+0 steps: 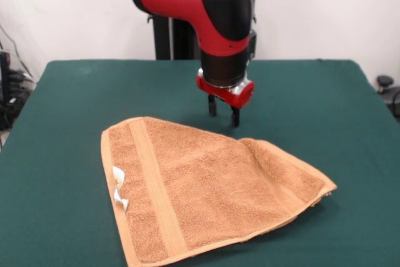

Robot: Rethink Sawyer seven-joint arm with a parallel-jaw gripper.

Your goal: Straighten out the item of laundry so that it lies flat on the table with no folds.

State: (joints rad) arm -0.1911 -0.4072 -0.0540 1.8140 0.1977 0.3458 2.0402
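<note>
Front view: hand [224,114] (fingers spread, empty) hangs just beyond the towel's [206,186] far edge, toward the bench's [62,92] far side.

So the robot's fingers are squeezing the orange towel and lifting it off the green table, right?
Not quite. In the front view the fingers hold nothing: the gripper hangs just behind the towel's far edge, with a gap showing between the two black fingers. The orange towel lies on the green table, with its right side folded over itself, not lifted.
</note>
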